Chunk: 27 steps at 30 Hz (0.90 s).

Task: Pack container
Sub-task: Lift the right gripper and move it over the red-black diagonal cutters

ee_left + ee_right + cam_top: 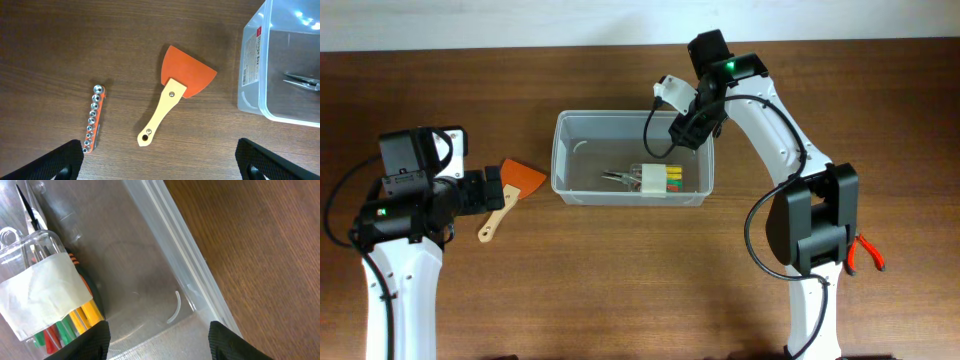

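Both sets of jaws are spread wide and neither is holding anything. The left gripper (160,164) hangs over the wooden table (620,290) with its two dark fingertips (62,160) far apart at the bottom corners of its wrist view, and only bare tabletop lies between them. Just ahead of it is an orange scraper (177,92) with a pale wooden handle, lying flat with the handle pointing back toward the gripper and untouched. Off to one side of the scraper is an orange socket rail (93,117) with a row of silver sockets. Over to the right gripper (160,342): it is parted too, poised over the far right corner of the container (585,150) with the tub's clear wall and rim running beneath the gap, and it does not appear to touch the plastic. The container sits at the middle of the table, between the two arms and just beside the scraper's blade. Inside it lie a clear packet of coloured bits (42,297) with a white label band and a pair of slim pliers (616,178) beside it. Well apart, by the right arm's base, rest red-handled pliers (866,254).
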Each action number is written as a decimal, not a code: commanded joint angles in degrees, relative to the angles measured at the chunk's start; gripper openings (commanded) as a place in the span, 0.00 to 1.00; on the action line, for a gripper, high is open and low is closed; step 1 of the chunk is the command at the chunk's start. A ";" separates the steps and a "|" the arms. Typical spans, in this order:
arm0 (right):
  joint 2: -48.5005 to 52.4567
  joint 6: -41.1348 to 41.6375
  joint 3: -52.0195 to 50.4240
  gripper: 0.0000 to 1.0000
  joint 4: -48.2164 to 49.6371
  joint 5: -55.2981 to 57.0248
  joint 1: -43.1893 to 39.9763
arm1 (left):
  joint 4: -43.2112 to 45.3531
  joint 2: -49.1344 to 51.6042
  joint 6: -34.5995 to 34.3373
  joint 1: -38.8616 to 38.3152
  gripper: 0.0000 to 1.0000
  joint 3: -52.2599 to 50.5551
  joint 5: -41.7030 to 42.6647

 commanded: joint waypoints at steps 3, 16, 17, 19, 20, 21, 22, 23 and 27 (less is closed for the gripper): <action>0.81 0.46 0.81 0.66 0.17 0.55 -0.61 | -0.07 -0.81 -0.52 0.22 0.99 1.27 0.04; -11.02 1.84 8.70 0.89 -13.42 -1.36 1.09 | 0.39 -0.81 -0.48 0.24 0.99 1.27 -0.02; -12.83 1.84 9.25 0.91 -14.43 -1.07 0.66 | 0.39 -0.81 -0.48 0.24 0.99 1.27 0.00; -16.76 2.25 9.44 0.99 -15.82 -0.70 -0.92 | 0.39 -0.81 -0.48 0.24 0.99 1.27 0.00; -18.86 5.62 9.44 0.99 -16.20 0.68 -2.25 | 0.37 -0.81 -0.48 0.22 0.99 1.27 0.00; -20.52 11.17 9.44 0.99 -16.57 3.10 -3.78 | 0.37 -0.81 -0.48 0.22 0.99 1.27 0.00; -21.84 16.24 9.44 0.99 -17.53 5.33 -5.35 | 0.37 -0.81 -0.48 0.22 0.99 1.27 0.02; -22.99 20.50 9.44 0.99 -19.10 7.17 -7.19 | 0.37 -0.81 -0.48 0.22 0.99 1.27 0.02; -26.03 32.02 9.44 0.99 -28.52 8.74 -16.20 | 0.37 -0.81 -0.48 0.22 0.99 1.27 0.02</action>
